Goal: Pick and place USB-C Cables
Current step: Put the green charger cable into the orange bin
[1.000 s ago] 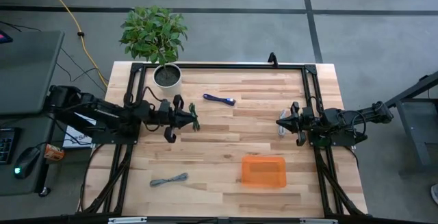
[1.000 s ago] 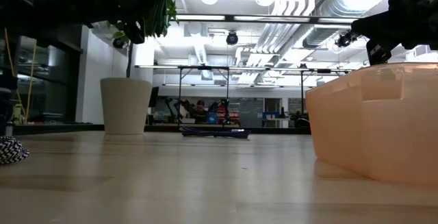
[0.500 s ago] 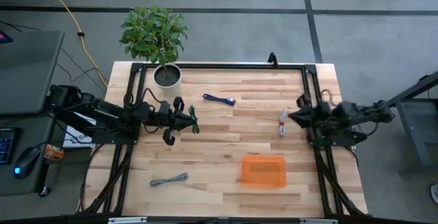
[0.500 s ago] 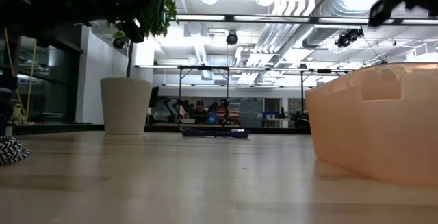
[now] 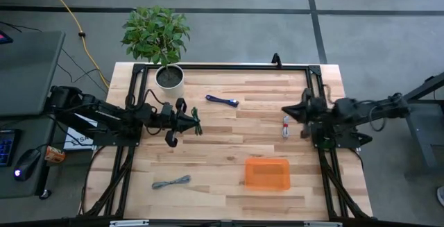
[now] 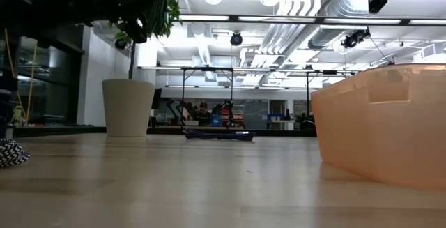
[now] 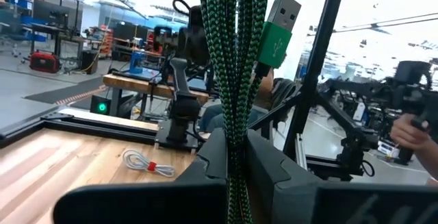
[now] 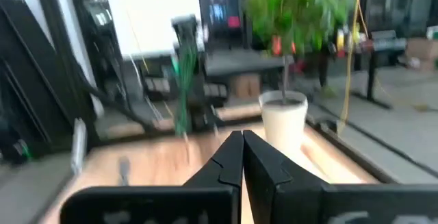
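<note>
1. The bench is a pale butcher-block top of wood strips inside a black metal frame.
2. The orange tray, translucent plastic with rounded corners, sits toward the bench's front right.
3. The left pincer pinches a braided green cable with a green plug, held above the bench.
4. The right pincer is pressed together, empty, near a white coiled cable.
5. The dark blue cable lies toward the back; the grey cable lies at front left.
</note>
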You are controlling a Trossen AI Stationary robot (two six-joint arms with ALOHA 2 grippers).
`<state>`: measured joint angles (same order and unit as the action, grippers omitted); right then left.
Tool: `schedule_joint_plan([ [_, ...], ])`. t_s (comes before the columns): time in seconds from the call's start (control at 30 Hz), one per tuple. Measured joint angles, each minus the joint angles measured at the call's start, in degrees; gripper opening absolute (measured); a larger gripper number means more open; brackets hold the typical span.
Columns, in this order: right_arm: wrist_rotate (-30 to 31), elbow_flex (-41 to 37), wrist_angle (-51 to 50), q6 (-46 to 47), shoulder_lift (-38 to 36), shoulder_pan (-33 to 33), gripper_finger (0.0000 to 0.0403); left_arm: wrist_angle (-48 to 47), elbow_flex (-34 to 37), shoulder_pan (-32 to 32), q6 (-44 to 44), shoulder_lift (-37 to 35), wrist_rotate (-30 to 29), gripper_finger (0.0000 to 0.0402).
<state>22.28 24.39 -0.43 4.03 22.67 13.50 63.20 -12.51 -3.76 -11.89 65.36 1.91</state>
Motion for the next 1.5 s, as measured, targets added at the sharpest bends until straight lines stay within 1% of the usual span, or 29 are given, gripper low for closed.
schedule_joint_plan([
  [0.07,1.7,-1.1,3.3,0.0,4.2,0.0,0.0,0.0,0.0,-0.1,0.1,0.0,-0.9,0.0],
  [0.13,3.0,-2.4,9.6,-1.0,8.4,0.0,0.0,-0.2,-0.2,-0.1,0.4,0.0,-1.6,0.0],
  [0.2,2.9,-2.9,15.2,-2.7,12.6,-0.5,0.0001,-2.6,-1.5,-0.1,0.5,0.0,-2.4,0.0],
  [0.37,-0.4,-2.9,22.0,-2.5,21.0,-3.4,0.0001,-15.3,-8.3,1.7,1.9,0.5,-5.2,0.0],
  [0.43,-1.6,-2.9,24.6,-2.4,23.5,-4.5,0.0004,-17.6,-10.1,2.9,3.5,1.8,-7.0,0.0],
  [0.53,-2.3,-2.9,27.5,-1.8,26.2,-5.5,0.0026,-15.3,-11.2,4.1,4.6,4.3,-9.4,0.0],
  [0.63,-3.1,-2.9,29.7,-0.6,28.6,-6.2,0.0067,-10.3,-11.2,4.1,3.7,7.1,-11.7,0.0],
  [0.8,-4.6,-2.9,36.8,3.2,34.9,-6.4,0.0146,-3.2,-11.4,2.9,1.1,13.7,-11.5,0.0],
  [0.9,-8.1,-2.9,42.6,3.5,39.6,-6.4,0.0185,-2.5,-13.3,2.2,-1.0,17.6,-10.9,0.0],
  [0.97,-9.1,-2.9,47.5,3.4,42.9,-6.4,0.0203,-2.4,-15.2,2.1,-1.5,20.5,-10.1,0.0],
  [1.07,-9.2,-2.9,55.4,2.6,48.0,-6.4,0.0216,-2.5,-19.0,2.9,-1.6,24.7,-9.9,0.0],
  [1.2,-9.2,-2.9,64.1,2.0,53.8,-6.4,0.0217,-2.4,-24.3,3.9,-1.7,30.3,-10.1,0.0],
  [1.3,-9.7,-1.9,65.9,2.1,57.0,-6.4,0.0217,-2.5,-27.7,4.6,-2.8,33.9,-10.1,0.0],
  [1.37,-11.5,-0.7,66.0,2.5,58.7,-6.4,0.0217,-2.4,-29.4,4.6,-3.5,36.0,-10.1,0.0],
  [1.5,-13.3,1.2,66.3,2.3,61.1,-6.4,0.0217,-2.5,-30.6,4.7,-4.4,37.4,-9.8,0.0],
])
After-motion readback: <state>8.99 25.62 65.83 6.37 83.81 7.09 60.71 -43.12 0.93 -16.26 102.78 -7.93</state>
